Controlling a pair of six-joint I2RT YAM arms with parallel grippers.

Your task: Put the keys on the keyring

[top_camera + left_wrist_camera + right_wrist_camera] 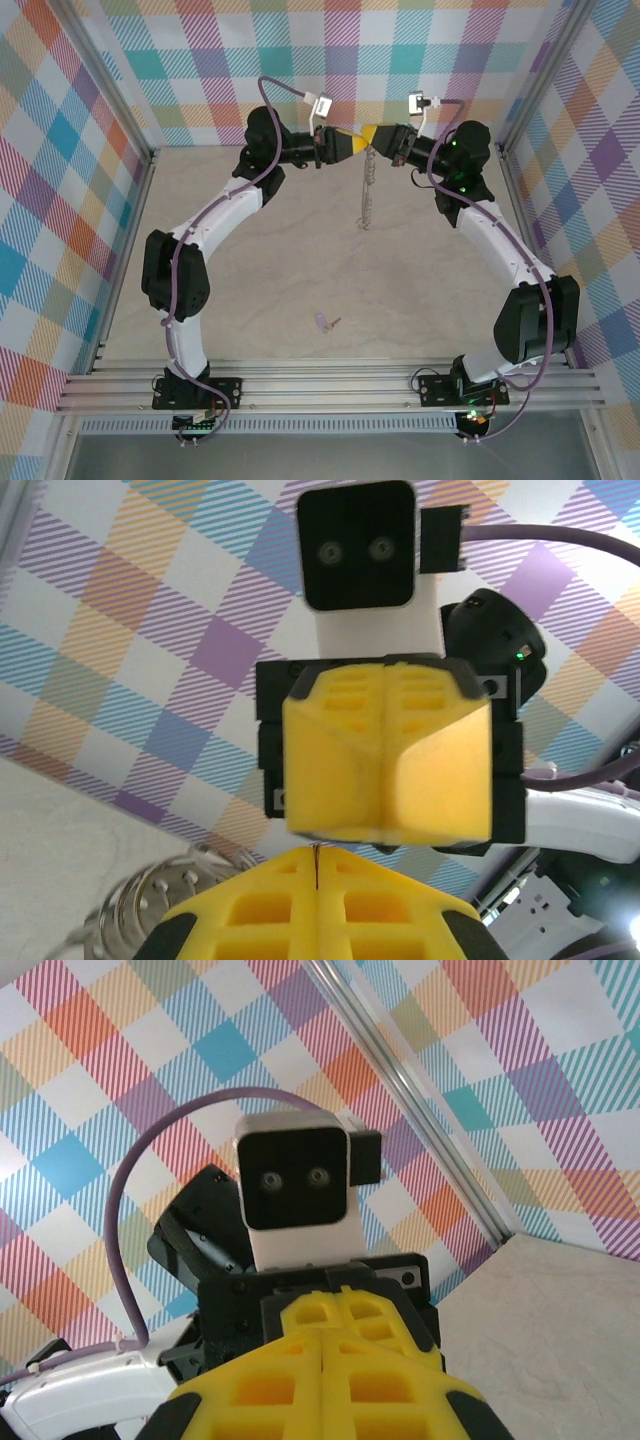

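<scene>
Closest to the left wrist lens, your left gripper has its yellow fingers pressed together, with only a hairline seam between them. Tip to tip against it sits your right gripper, its yellow fingers likewise closed flat on each other. In the overhead view the two meet above the far middle of the table.

The keyring hangs from that meeting point. It is seen edge-on, as a thin silvery line running toward the near side. You cannot tell which gripper pinches it. In the left wrist view its silvery dangling pieces show at lower left, beside the fingers.

The key, a lilac head with a short blade pointing right, lies flat on the table. It is well apart from the ring, toward the near edge. Checked pastel walls enclose the left, far and right sides.
</scene>
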